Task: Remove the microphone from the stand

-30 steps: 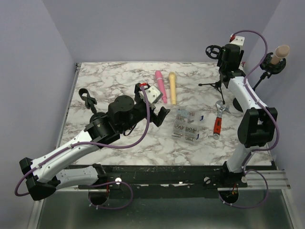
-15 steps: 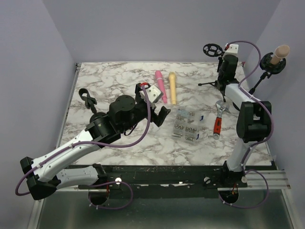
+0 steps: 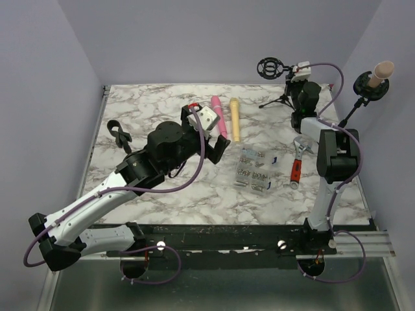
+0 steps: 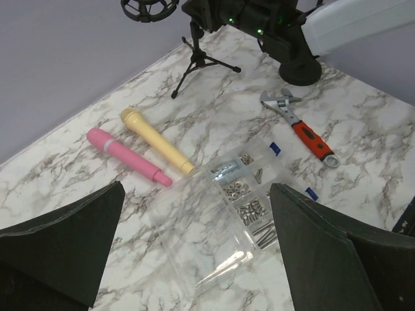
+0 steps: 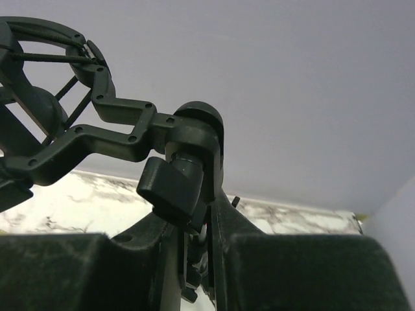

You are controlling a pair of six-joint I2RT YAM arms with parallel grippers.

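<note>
A beige microphone (image 3: 381, 70) sits upright in the mount of a black stand (image 3: 363, 91) at the far right edge. A second black tripod stand (image 3: 275, 97) carries an empty ring mount (image 3: 270, 67). My right gripper (image 3: 290, 84) is shut on this stand's post just under the mount. In the right wrist view the ring mount (image 5: 39, 97) and its clamp knob (image 5: 172, 184) rise above my right gripper (image 5: 201, 259). My left gripper (image 3: 209, 135) hangs open over mid-table, nothing between its fingers (image 4: 58, 253).
A pink microphone (image 3: 217, 116) and a yellow one (image 3: 234, 120) lie side by side at mid-table. A clear box of screws (image 3: 254, 168) and a red-handled wrench (image 3: 297, 162) lie toward the right. A black clip-like object (image 3: 118, 133) lies at the left.
My right gripper has shut on the empty stand's post, and stand and gripper have shifted left and toward the back. My left gripper has edged slightly farther back, still open.
</note>
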